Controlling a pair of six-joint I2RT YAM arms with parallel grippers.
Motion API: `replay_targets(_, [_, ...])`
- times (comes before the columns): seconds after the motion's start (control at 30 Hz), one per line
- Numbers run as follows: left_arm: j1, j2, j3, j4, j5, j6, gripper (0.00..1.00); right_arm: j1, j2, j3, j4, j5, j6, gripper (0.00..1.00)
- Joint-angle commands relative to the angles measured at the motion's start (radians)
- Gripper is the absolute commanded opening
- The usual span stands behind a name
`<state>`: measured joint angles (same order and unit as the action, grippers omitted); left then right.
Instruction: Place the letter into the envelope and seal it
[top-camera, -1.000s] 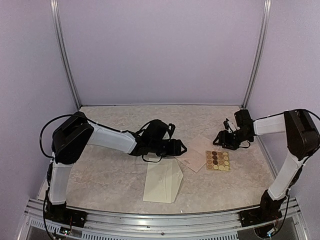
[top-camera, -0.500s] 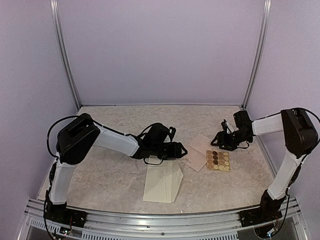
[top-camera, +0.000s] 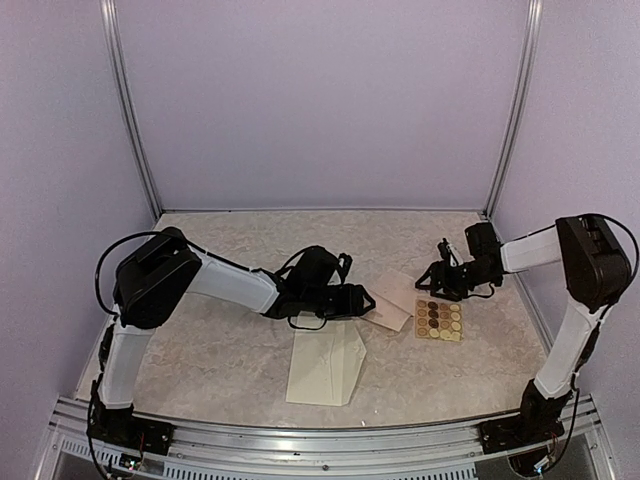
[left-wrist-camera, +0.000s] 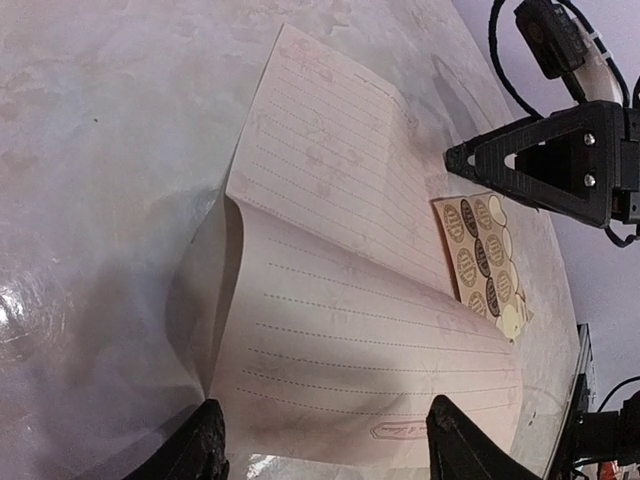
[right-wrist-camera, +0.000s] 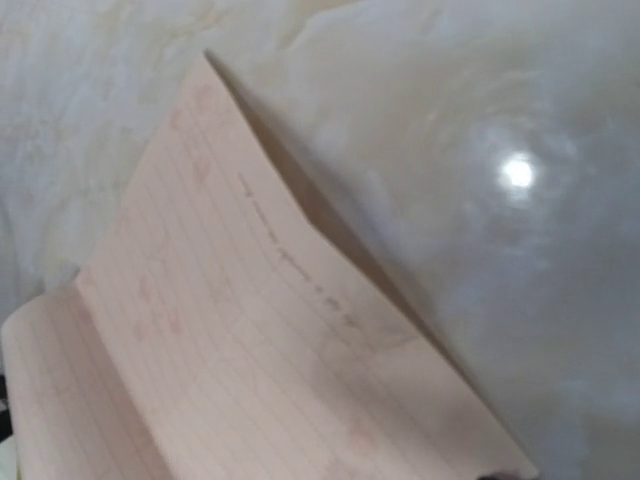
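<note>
left wrist: left gripper (left-wrist-camera: 327, 445) spread, straddling curled lined letter (left-wrist-camera: 340, 270). right gripper (top-camera: 430, 281) at letter's far edge; spread or pinching, cannot tell. envelope (top-camera: 325, 365) flat on worktop (top-camera: 220, 350) just beside letter, which lies outside it.

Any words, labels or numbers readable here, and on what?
Nothing can be read.
Letter: small printed mark near its lower edge, too blurred to read.
Sticker sheet: print on the round stickers, too small to read.
</note>
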<state>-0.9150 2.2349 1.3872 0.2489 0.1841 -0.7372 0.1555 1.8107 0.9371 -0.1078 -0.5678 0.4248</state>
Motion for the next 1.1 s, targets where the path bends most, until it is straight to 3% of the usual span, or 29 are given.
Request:
replay_targets(0.0, [-0.004, 0.039, 0.009, 0.007, 0.017, -0.012, 0.64, 0.037, 0.031, -0.02, 0.019, -0.035, 0.026, 0.62])
replay_targets(0.3, [-0.004, 0.014, -0.008, 0.02, -0.011, -0.033, 0.66, 0.111, 0.026, -0.027, 0.037, -0.026, 0.063, 0.62])
replay_targets(0.83, [0.002, -0.044, -0.073, 0.02, -0.07, -0.04, 0.62, 0.21, -0.172, -0.137, 0.1, -0.035, 0.067, 0.62])
replay_targets(1.07, [0.002, -0.08, -0.091, 0.015, -0.09, -0.03, 0.62, 0.207, -0.206, -0.111, 0.023, 0.112, 0.02, 0.68])
